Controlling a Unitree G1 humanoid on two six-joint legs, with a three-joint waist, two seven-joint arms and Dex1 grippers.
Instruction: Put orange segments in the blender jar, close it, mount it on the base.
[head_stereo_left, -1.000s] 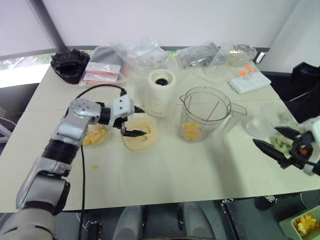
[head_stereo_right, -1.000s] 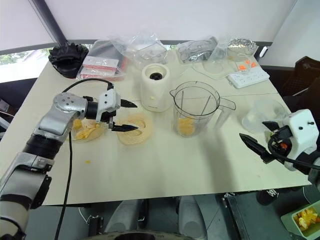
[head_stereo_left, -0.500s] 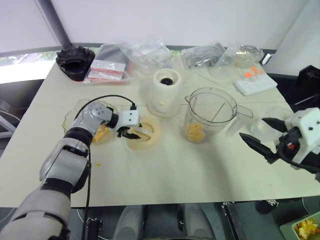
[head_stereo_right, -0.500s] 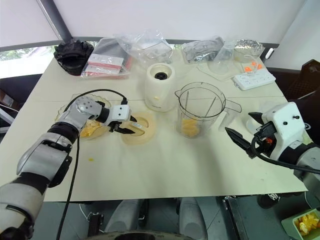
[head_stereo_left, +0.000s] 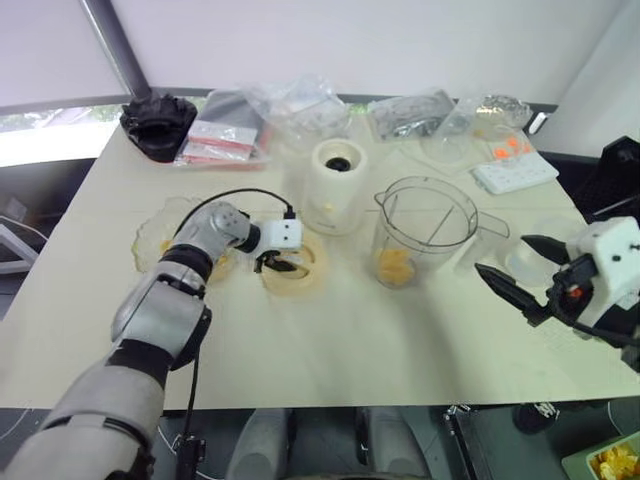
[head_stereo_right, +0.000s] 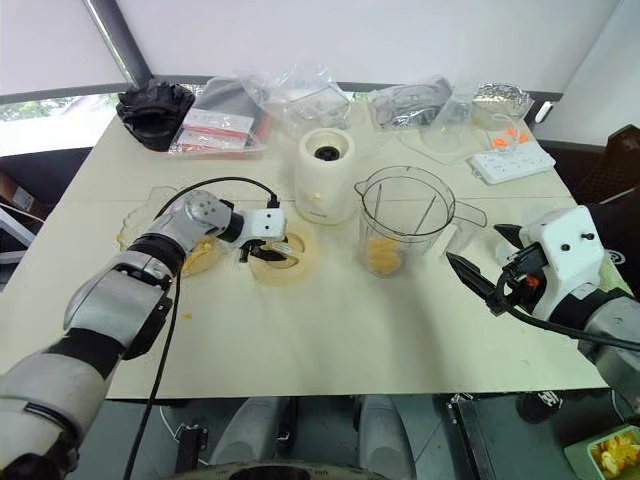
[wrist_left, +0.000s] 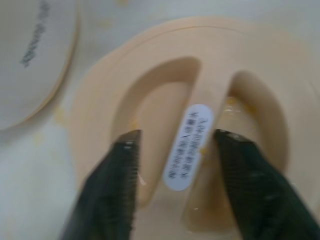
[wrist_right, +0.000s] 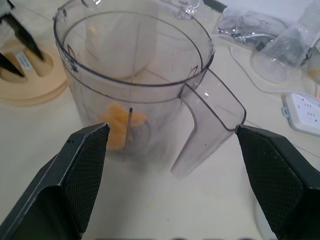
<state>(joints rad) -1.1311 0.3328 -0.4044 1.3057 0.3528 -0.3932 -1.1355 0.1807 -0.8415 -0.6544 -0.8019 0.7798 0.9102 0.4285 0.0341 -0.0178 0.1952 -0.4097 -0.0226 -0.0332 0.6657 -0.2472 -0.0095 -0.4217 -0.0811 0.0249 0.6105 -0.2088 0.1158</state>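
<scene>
Tabletop (head_stereo_left: 330, 350), cream. One blender jar (head_stereo_left: 425, 232) upright right of centre, mouth up, handle toward the right edge; orange segments (head_stereo_left: 396, 266) heaped at its bottom, count unclear. One base (head_stereo_left: 338, 185) just left of the jar, nearer the far edge, socket up. One flat round cream lid (head_stereo_left: 293, 266) lies near-side of the base. Left gripper (wrist_left: 177, 142) straddles the lid's raised grip bar, fingers part-way apart; contact unclear. Right gripper (head_stereo_left: 520, 275) near the right edge, fingers wide apart, empty, pointing at the jar.
</scene>
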